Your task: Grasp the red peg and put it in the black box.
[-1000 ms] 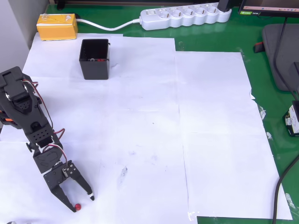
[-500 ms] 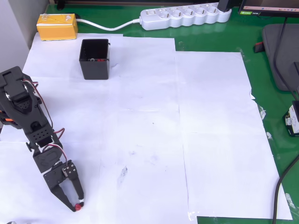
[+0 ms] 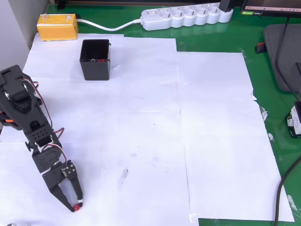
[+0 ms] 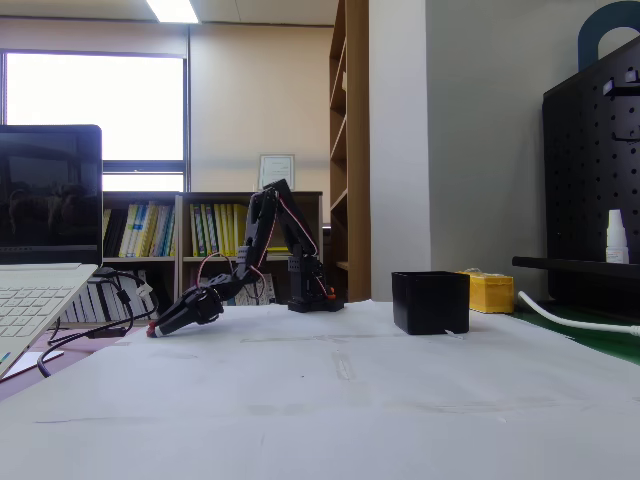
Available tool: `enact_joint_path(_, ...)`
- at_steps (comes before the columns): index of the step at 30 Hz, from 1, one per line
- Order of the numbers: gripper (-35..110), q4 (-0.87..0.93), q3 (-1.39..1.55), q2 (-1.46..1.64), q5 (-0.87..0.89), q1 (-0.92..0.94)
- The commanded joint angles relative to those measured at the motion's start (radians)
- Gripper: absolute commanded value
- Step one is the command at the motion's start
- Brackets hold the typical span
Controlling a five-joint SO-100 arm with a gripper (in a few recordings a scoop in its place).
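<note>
Surface: a green mat [image 3: 211, 44] laid over with several overlapping sheets of white paper [image 3: 211, 141], faintly scuffed near the middle in the overhead view.

Arm: a black arm [image 3: 28, 122] standing at the left of the overhead view, bent forward and down toward the near left corner of the paper. In the fixed view it reaches low to the left from its base.

Gripper [image 3: 75, 205]: fingers drawn together and clamped on the red peg [image 3: 76, 205], which shows as a small red dot between the tips, down at the paper. In the fixed view the red dot sits at the gripper's tip [image 4: 153, 328], at the sheet.

Black box [image 3: 95, 60]: open-topped, upright on the paper at far left, well apart from the gripper. Small red bits show inside it.

Yellow block [image 3: 57, 27]: beyond the box, at the far left corner.

White power strip [image 3: 186, 16]: along the far edge, its cable running left toward the yellow block.

Room, fixed view: bright window [image 4: 95, 120], bookshelves [image 4: 180, 245] behind the arm, a tall wooden shelf [image 4: 350, 150], a black pegboard [image 4: 590, 180] at right, a laptop [image 4: 45, 230] at left.
</note>
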Motion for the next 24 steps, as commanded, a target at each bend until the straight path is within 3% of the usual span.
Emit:
enact_joint_path(1, -1, 0.242, 0.089, -0.163, -0.018, -0.02)
enact_joint_path(9, -1, 1.08, 0.431, -0.345, -0.035, -0.061)
enact_joint_path(16, -1, 1.536, 0.684, -0.399, 0.009, -0.126)
enact_joint_path(24, -1, 2.075, 1.16, -0.324, 0.175, -0.236)
